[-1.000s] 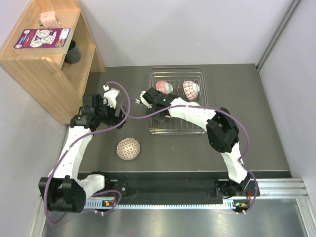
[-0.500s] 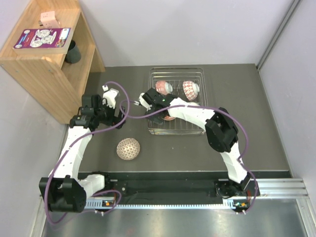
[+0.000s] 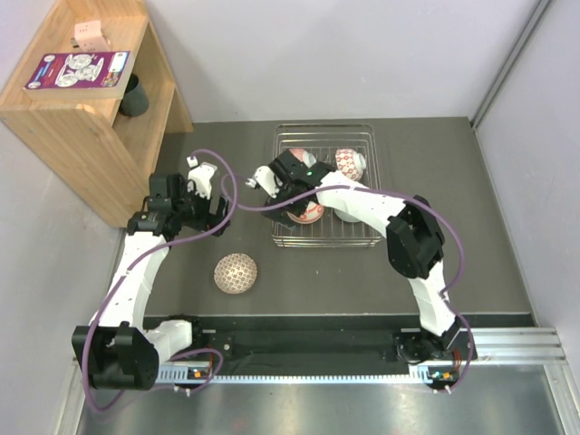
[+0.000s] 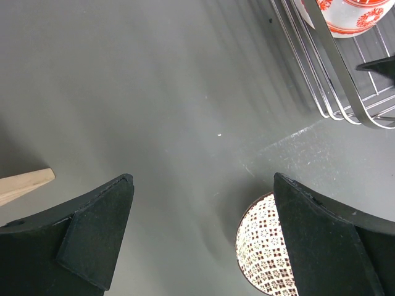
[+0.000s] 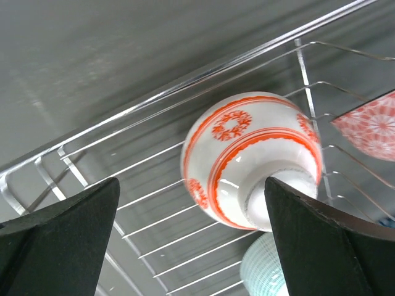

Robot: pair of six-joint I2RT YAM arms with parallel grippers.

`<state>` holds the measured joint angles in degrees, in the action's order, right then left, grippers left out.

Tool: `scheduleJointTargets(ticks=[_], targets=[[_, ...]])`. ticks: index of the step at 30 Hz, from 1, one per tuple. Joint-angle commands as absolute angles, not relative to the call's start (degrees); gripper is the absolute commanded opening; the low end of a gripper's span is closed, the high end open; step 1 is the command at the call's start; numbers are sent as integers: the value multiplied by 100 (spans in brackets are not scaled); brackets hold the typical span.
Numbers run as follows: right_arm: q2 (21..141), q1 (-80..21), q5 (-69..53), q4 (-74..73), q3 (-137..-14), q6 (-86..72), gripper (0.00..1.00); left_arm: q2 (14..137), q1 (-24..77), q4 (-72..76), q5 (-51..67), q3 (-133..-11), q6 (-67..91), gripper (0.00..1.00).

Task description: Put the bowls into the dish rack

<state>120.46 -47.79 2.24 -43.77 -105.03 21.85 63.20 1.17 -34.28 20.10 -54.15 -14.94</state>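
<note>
The silver wire dish rack (image 3: 326, 242) stands at mid-table. A red-orange floral bowl (image 3: 308, 212) lies tilted at its front left, a pale mint bowl (image 3: 348, 216) beside it and a red patterned bowl (image 3: 350, 163) behind. My right gripper (image 3: 288, 188) hangs open over the rack's left side. In the right wrist view the floral bowl (image 5: 247, 160) rests on the rack wires (image 5: 154, 98) between the wide-open jaws (image 5: 191, 240), with the mint bowl (image 5: 271, 271) below it. The beige-brown mesh bowl (image 3: 236, 273) sits upside down on the table. My left gripper (image 3: 210, 198) is open and empty, and the mesh bowl (image 4: 265, 246) shows by its right finger.
A wooden shelf (image 3: 82, 118) stands at the far left with a dark cup (image 3: 134, 95) on its lower board. Purple cables (image 3: 227, 195) loop between the arms. The rack's corner (image 4: 333, 92) and the shelf's foot (image 4: 24, 184) show in the left wrist view.
My right gripper has shifted a little over the rack's front left, and the red-orange floral bowl now lies partly uncovered in the rack. The left arm has hardly moved.
</note>
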Motion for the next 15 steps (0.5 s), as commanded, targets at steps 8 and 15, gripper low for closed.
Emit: scheduleJointTargets(ticks=[8, 15], targets=[[11628, -4210, -2230, -4948, -10767, 1916, 100, 6161, 62, -3208, 2083, -5440, -1459, 99], [11531, -4105, -2856, -5089, -10626, 1951, 100, 6494, 70, -3252, 2083, -5475, -1626, 99]])
